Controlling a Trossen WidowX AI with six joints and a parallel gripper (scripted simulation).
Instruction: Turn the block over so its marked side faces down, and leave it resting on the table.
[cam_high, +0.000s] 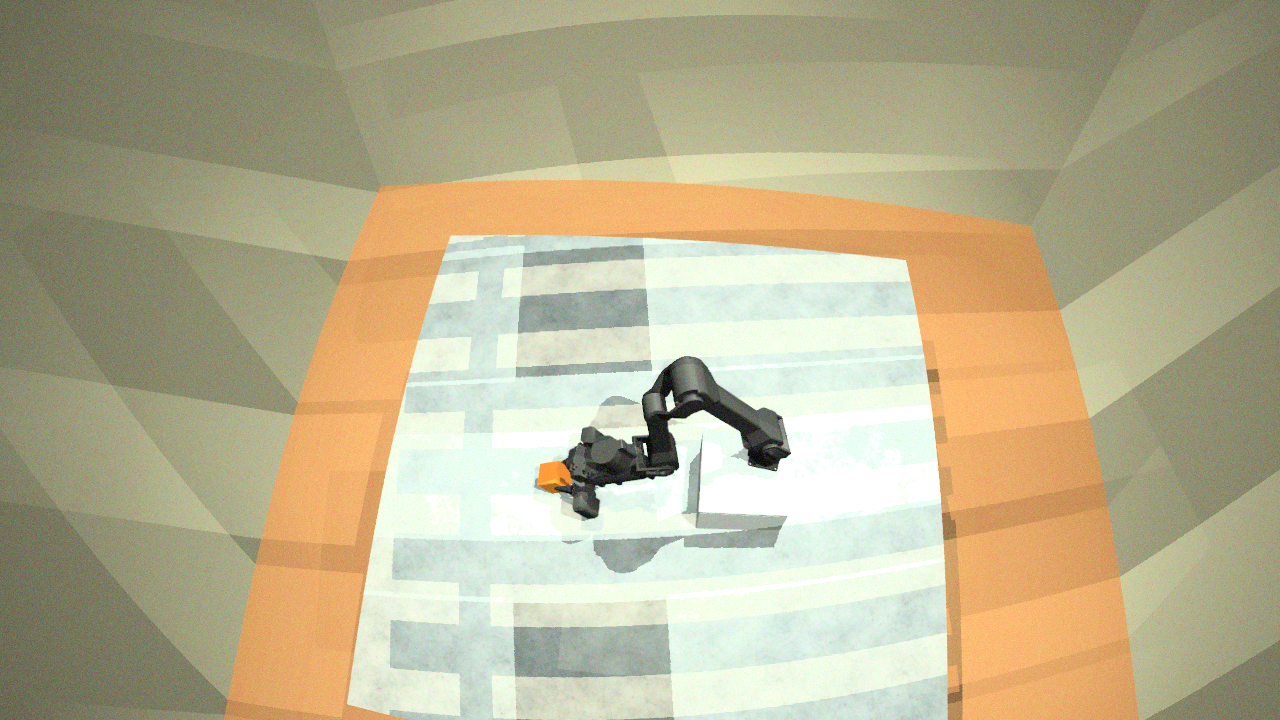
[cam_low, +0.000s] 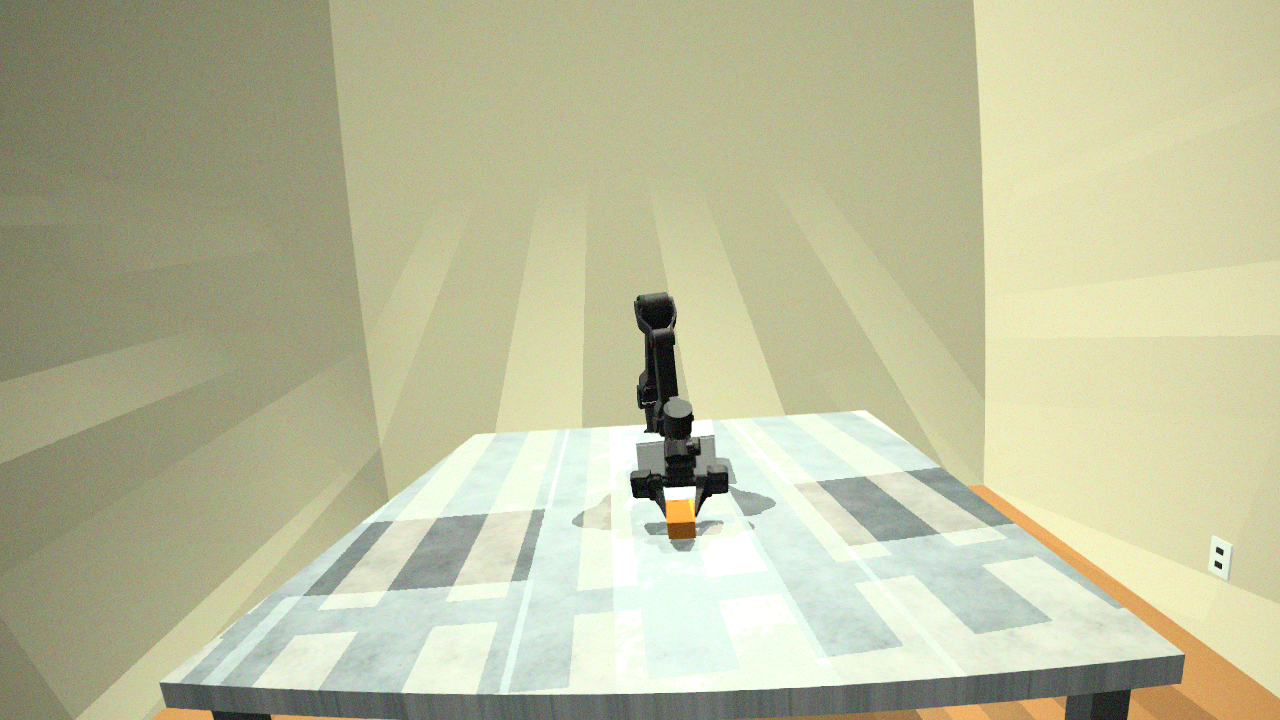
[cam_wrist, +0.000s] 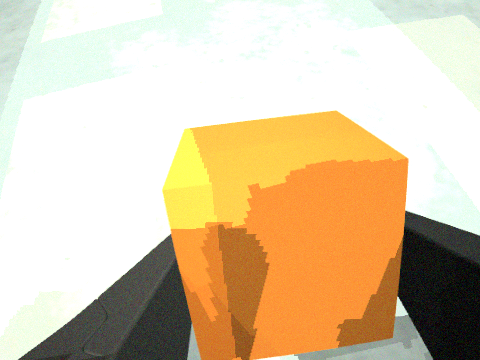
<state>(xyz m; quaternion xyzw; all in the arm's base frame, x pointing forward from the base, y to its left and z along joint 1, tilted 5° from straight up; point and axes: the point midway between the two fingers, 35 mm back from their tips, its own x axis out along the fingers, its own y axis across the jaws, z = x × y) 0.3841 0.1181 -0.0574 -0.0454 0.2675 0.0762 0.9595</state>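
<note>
in the top view the dark arm (cam_high: 716, 407) bends from its base right of centre toward the middle of the frame, and the end effector (cam_high: 565, 483) sits just left of centre over the pale patterned worktop (cam_high: 805, 555). the end effector is closed part-way on the orange block (cam_high: 552, 474), its two dark fingers pressed against opposite sides of the cube. in the exterior view the block (cam_low: 681, 518) shows in the centre of the frame, low between the fingers (cam_low: 654, 491) that angle down to it from either side; whether its underside touches the worktop (cam_low: 895, 608) or hangs just above it cannot be told. a grey shadow lies on the surface around it. in the wrist view the block (cam_wrist: 294, 234) fills the middle of the frame, one corner turned toward the upper left, with a brighter yellow patch on that left face. the dark fingers flank it at lower left and lower right. no marking can be made out on the faces that show.
</note>
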